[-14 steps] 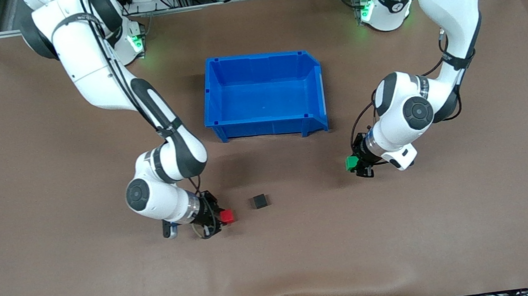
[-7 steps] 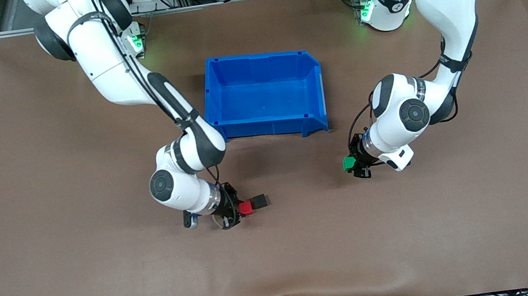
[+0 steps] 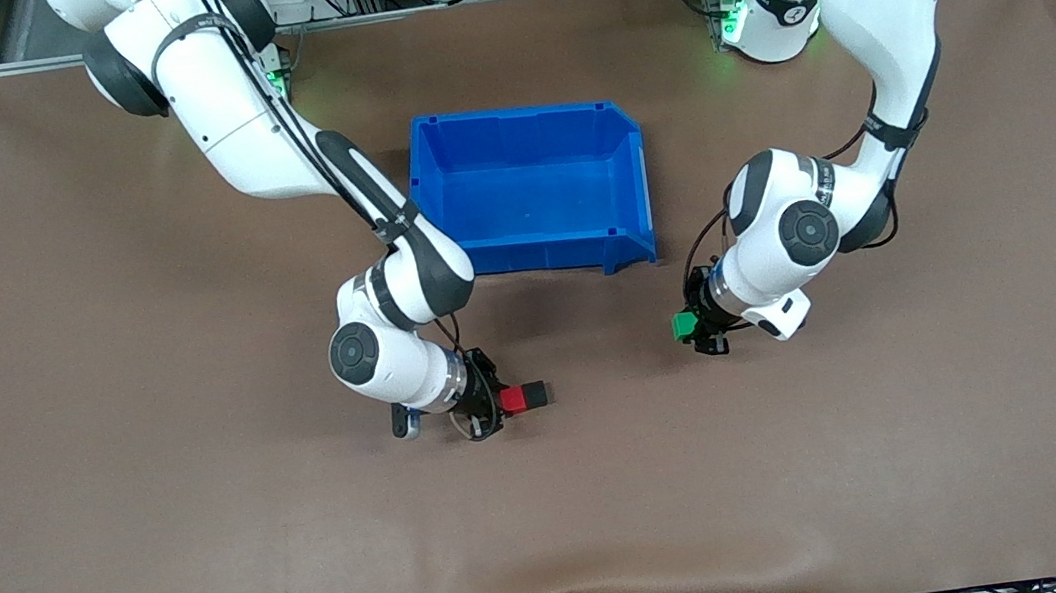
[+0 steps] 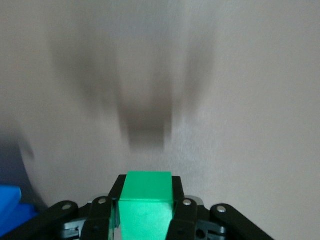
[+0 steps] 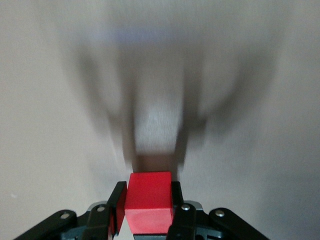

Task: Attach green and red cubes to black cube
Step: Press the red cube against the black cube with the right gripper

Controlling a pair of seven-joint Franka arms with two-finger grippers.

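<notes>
Now, change: the right gripper (image 3: 504, 402) is carrying the red cube (image 3: 512, 399) toward the left arm's end of the table and is now pressing it against the black cube (image 3: 536, 395), where a moment ago a gap was showing between them.
Meaning: the red-to-black join is looking made or just about made; the green one is not yet started.
Right gripper: fingers pinching the red cube (image 5: 149, 201), low at the tabletop.
Left gripper (image 3: 692, 328): fingers pinching the green cube (image 3: 685, 326), drifting slightly toward the black cube but well apart from it, over the brown table (image 3: 116, 549).
Black cube place: on the table, nearer the front camera than the blue bin (image 3: 530, 185), touching the red cube.
Count: one red cube, one green cube (image 4: 145, 204), one black cube, one blue bin, two grippers.
</notes>
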